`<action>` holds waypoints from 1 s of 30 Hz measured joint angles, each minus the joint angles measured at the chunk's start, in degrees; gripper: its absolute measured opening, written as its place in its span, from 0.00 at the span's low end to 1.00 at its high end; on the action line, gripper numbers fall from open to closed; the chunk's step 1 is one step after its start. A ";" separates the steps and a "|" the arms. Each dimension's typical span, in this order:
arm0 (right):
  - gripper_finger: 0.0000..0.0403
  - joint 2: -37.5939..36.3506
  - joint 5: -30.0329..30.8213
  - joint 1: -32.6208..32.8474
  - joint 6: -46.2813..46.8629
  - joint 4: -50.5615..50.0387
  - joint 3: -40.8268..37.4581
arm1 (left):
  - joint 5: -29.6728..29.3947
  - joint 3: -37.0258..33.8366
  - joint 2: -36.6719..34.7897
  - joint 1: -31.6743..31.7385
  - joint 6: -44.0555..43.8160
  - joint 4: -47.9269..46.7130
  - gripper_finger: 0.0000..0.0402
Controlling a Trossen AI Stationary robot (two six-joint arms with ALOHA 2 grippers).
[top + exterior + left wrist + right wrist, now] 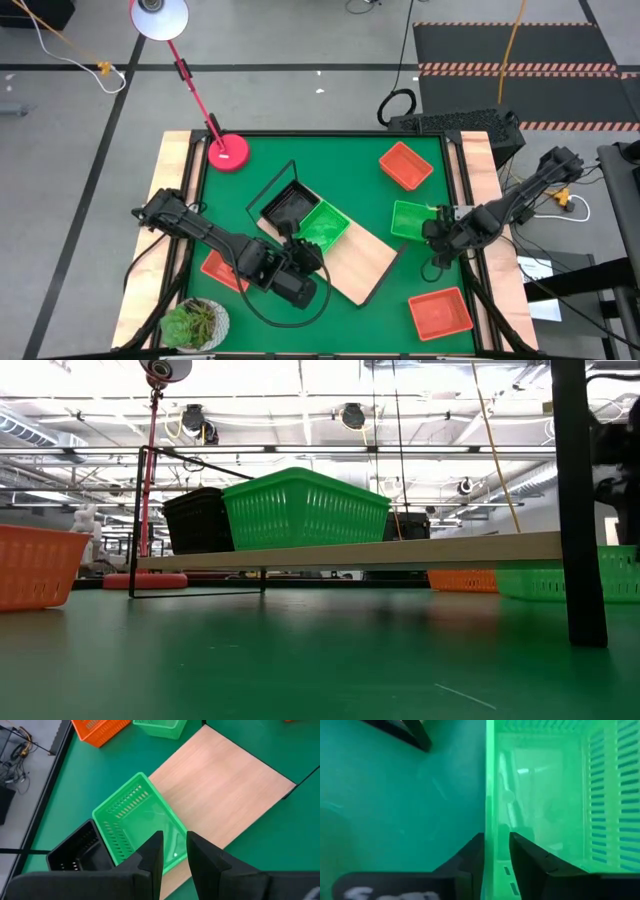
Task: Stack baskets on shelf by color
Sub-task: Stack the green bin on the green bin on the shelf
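Right gripper (496, 851) pinching wall of green basket (555, 795); lift level, clear shelf (365, 262) edge. Left gripper (174, 855) narrow, empty, hovering.

Bright green mesh plastic basket (325, 226), black mesh plastic basket (289, 205), red-orange mesh plastic basket (405, 165), light-wood rectangular shelf board (365, 264), dark green bench mat (340, 160), round red lamp base (229, 152)

Two dark jointed arms, black cabling; claw fingers black, blocky.
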 joint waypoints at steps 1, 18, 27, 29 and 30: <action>0.18 0.69 0.02 0.00 0.03 0.03 -0.17 | 0.01 0.00 0.00 0.00 0.07 0.01 0.22; 0.01 2.76 6.77 -1.92 -6.58 -1.77 11.09 | -0.01 0.00 0.02 0.63 3.37 1.41 0.22; 0.01 6.02 12.62 -6.86 -25.38 -2.24 25.07 | -0.01 0.00 0.02 1.26 4.35 1.45 0.22; 0.01 7.49 12.59 -8.25 -30.43 -1.61 27.48 | -0.01 0.00 0.02 1.25 4.55 1.44 0.22; 0.01 8.24 12.59 -8.88 -32.87 -1.05 28.52 | -0.01 0.00 0.02 1.25 4.55 1.44 0.22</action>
